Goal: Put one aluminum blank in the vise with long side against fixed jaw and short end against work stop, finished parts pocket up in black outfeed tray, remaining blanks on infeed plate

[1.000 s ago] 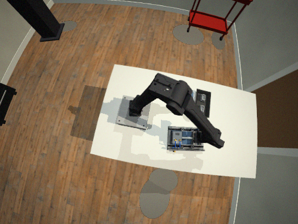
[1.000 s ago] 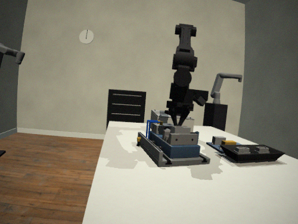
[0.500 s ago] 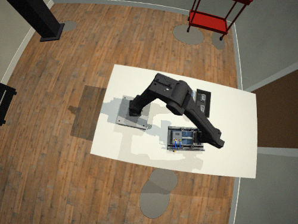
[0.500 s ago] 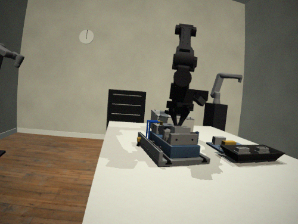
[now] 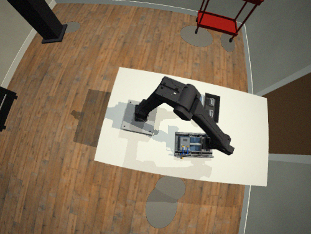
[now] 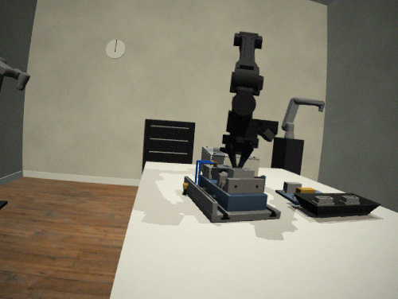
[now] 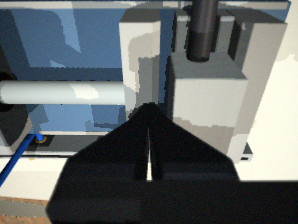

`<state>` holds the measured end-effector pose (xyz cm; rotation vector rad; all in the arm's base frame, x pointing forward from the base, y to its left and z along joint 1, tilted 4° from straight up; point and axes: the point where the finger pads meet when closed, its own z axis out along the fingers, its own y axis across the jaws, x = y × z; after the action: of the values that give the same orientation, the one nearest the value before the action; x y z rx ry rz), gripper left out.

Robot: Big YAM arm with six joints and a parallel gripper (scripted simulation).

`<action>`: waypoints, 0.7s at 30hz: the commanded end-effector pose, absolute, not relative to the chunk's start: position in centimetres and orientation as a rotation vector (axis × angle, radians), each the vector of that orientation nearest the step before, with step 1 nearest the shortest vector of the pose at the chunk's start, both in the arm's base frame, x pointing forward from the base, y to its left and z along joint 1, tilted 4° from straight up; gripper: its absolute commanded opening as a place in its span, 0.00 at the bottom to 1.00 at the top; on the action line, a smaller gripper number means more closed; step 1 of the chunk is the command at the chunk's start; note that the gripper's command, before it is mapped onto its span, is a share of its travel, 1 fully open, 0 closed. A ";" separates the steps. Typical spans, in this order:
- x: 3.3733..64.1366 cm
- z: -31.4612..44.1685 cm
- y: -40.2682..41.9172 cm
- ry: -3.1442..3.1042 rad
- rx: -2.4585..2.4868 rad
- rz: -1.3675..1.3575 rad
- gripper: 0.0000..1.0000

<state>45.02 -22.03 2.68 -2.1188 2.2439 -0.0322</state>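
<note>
The hand's fingers (image 6: 237, 167) are brought together to a narrow tip, with nothing gripped between them. They are pointed down into the vise (image 5: 196, 140) (image 6: 247, 202) (image 7: 45, 40), just beside the gray blank (image 6: 241, 172) (image 7: 207, 100), which lies to the right of the fingertips in the wrist view. The closed shape probably serves for nudging: a slim tip can be fitted into the gap where spread fingers might catch.

The blank appears to be laid flat, with the fixed jaw (image 6: 244, 186) (image 7: 262, 65) along its far side from the hand and the dark stop rod (image 7: 202, 30) at its short end. Full contact on both cannot be confirmed, and the bars beneath are mostly hidden. A final sideways push seems to be the step in hand; if pressed too high, the blank could be tipped.

Beyond the vise, to the hand's right in the exterior view, two finished parts (image 5: 212, 101) (image 6: 323, 199) are set pocket up in the black tray (image 5: 216, 119) (image 6: 332, 209). Beside it, a gray spare (image 6: 292, 187) and a yellow spare (image 6: 306, 191) are kept on the blue plate (image 6: 282, 196), apparently stored flat; pin clearance cannot be judged.
</note>
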 end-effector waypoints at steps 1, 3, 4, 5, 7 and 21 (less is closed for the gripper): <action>45.5 3.0 -22.3 2.246 -2.100 -0.067 0.00; 45.5 3.0 -22.3 2.246 -2.100 -0.067 0.00; 45.5 3.0 -22.3 2.246 -2.100 -0.067 0.00; 45.5 3.0 -22.3 2.246 -2.100 -0.067 0.00; 45.5 3.0 -22.3 2.246 -2.100 -0.067 0.00; 45.7 3.0 -22.4 2.245 -2.100 -0.071 0.00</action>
<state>45.02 -22.03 2.68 -2.1188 2.2439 -0.0322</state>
